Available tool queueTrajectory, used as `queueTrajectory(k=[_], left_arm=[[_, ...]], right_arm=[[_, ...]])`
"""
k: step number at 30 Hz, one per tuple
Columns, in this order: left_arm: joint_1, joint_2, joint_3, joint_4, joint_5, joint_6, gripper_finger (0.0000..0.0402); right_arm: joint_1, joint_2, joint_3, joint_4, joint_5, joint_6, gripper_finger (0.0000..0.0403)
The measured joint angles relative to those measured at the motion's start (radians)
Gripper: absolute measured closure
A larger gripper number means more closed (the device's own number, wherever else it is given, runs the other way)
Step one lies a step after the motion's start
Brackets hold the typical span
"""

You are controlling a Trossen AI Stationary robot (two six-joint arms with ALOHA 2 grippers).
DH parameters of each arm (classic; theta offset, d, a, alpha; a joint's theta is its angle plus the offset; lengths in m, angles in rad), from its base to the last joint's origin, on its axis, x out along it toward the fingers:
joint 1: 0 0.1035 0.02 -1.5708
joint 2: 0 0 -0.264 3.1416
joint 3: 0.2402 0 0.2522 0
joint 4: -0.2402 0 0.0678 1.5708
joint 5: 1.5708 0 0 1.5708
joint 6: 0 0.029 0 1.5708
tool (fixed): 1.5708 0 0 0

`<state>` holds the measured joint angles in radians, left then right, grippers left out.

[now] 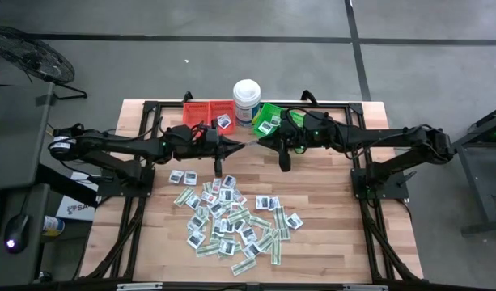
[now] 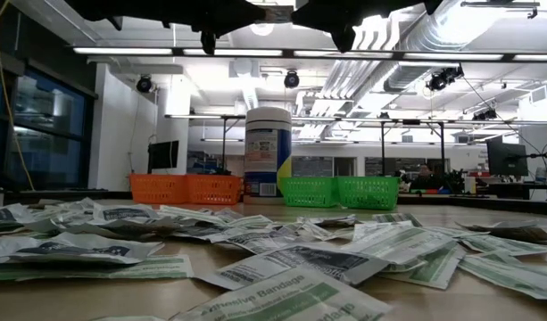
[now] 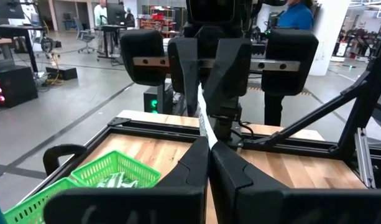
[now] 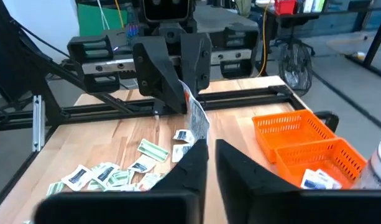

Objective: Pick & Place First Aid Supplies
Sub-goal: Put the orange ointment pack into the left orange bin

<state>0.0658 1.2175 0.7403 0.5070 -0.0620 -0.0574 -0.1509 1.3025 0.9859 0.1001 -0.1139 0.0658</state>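
You have the wooden table (image 1: 328, 210) under both arms, and the two arms meet above its far half, tip to tip. Your left gripper (image 1: 235, 145) comes from the left side and your right gripper (image 1: 258, 142) from the right side; between them they share one packet (image 4: 196, 119), a white strip that stands on its edge in the air.

In the left wrist view the fingers (image 3: 193, 165) of the left gripper are pressed together on the near end of this packet (image 3: 204, 118). In the right wrist view the right gripper (image 4: 210, 163) has a narrow gap between its tips, and the packet sits at this gap, so you cannot tell if it presses the packet or only touches it.

At the far edge of the table you see the red bin (image 1: 209, 113), the white tub (image 1: 247, 99) and the green bin (image 1: 272, 119) in one row, the tub in the middle. Each bin has already some packets inside.

The first aid supplies (image 1: 231, 222) lie in a loose heap on the near half of the table, well apart from the bins. They are square white packets and longer green-and-white strips, many overlapping each other.
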Motion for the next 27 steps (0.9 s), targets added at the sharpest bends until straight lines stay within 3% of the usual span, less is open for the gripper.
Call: queueTrajectory(k=[6,12,21,27], left_arm=[[0.0,0.0,0.0,-0.001,-0.007,0.0,0.0401],[0.008,-0.037,0.0,-0.039,-0.117,0.048,0.0401],[0.117,-0.191,0.001,-0.457,-0.403,-0.008,0.0401],[0.28,-0.208,0.0,-0.762,-0.415,-0.185,0.0401]], right_arm=[[0.0,-0.007,0.0,-0.012,-0.012,0.053,0.0278],[-0.011,-0.099,0.0,-0.166,0.189,0.06,0.0208],[-0.042,-0.275,0.0,-0.4,0.35,0.092,0.0198],[-0.041,-0.323,0.0,-0.451,0.385,0.092,0.0197]])
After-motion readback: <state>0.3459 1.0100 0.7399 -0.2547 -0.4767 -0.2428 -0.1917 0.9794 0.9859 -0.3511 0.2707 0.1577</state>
